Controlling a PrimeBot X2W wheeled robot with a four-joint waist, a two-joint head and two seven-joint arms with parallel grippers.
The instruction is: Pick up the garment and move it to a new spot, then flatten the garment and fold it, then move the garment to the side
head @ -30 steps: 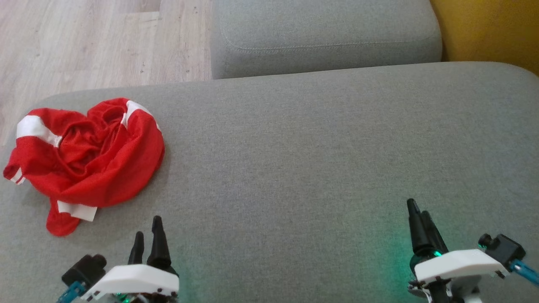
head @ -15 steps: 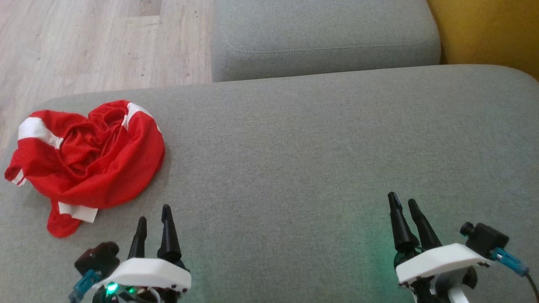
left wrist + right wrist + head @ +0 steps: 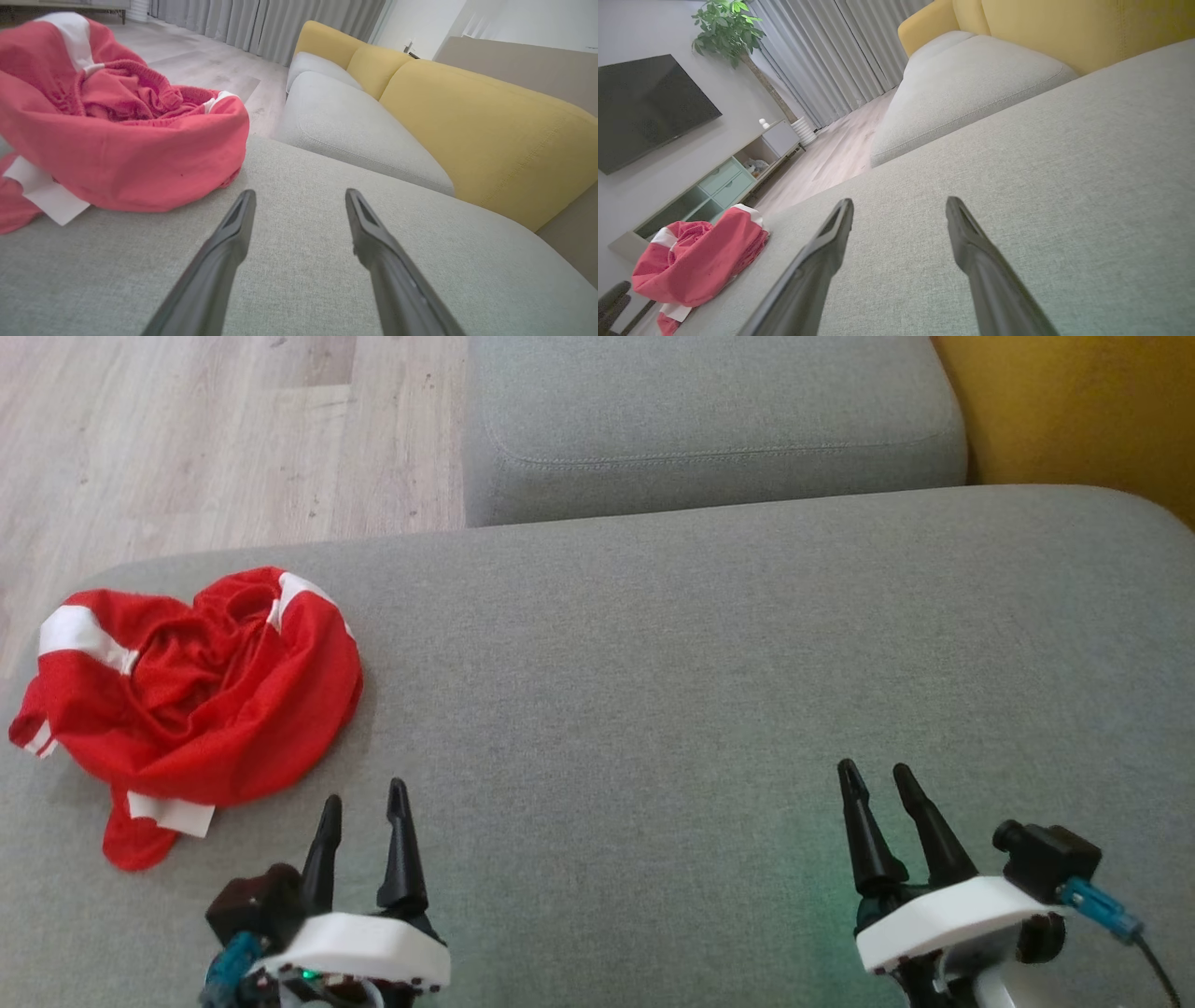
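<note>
Both claws have crept forward, left claw [image 3: 364, 792] and right claw [image 3: 874, 767] spread empty, garment [image 3: 196, 700] crumpled.

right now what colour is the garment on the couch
Red with white bands, clearest in the head view.

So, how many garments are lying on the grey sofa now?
1: a crumpled red garment with white bands, at the left end of the near seat cushion. Another piece could be hidden inside the heap.

garment [image 3: 117, 154] near view's edge, crumpled shape unreadable
</note>
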